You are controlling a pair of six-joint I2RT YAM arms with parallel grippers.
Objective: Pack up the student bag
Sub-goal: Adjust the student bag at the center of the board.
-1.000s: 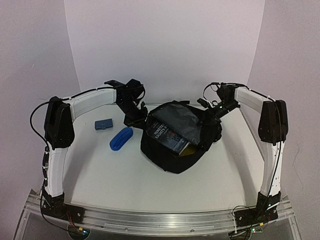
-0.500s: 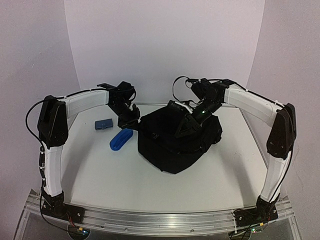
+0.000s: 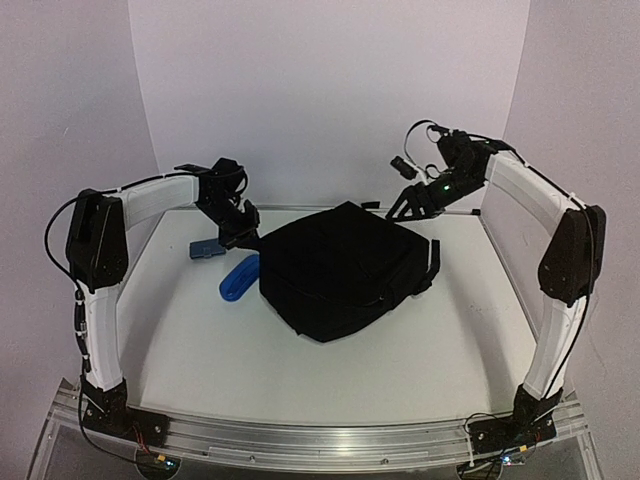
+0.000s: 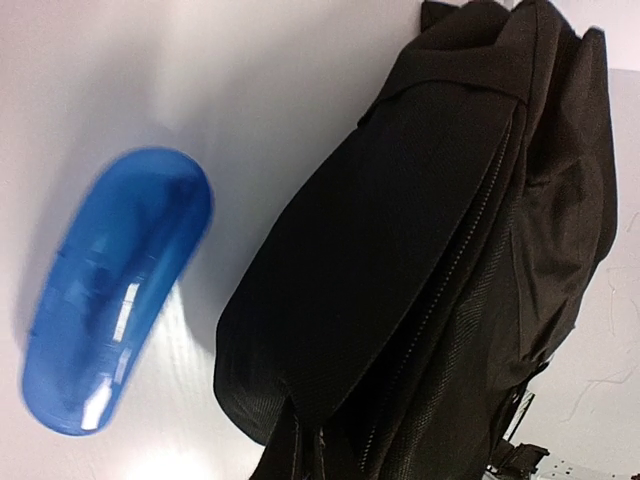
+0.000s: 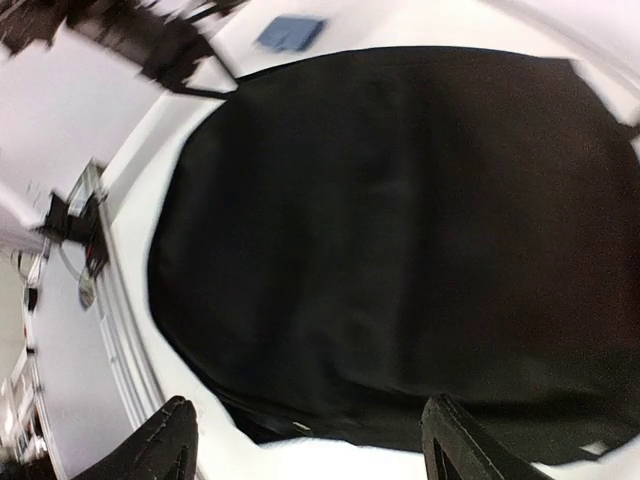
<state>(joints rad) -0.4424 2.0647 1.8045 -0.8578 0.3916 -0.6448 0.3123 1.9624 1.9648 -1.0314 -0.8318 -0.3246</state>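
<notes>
**A:** Now, where is the student bag?

**B:** The student bag (image 3: 340, 268) lies flat on the white counter (image 3: 300, 380), about mid-width and toward the far side. Its outer face is up and it looks closed. 1 strap (image 3: 430, 270) loops out at its right edge. The left wrist view shows a zipper line (image 4: 470, 230) running along its side.

**A:** State of each pincer?

**B:** The right pincer (image 3: 400, 208) hovers above the bag's far right corner, clear of the fabric. Its wrist view shows the 2 fingertips (image 5: 165, 440) spread wide, gripping nothing. The left pincer (image 3: 238, 232) hangs by the bag's far left corner. It is together.

**A:** Other items?

**B:** 2. A translucent blue oval case (image 3: 238, 277) lies just beside the bag's left edge; I cannot tell whether they touch. A flat blue rectangular item (image 3: 205, 248) lies farther left, near the left pincer.
</notes>
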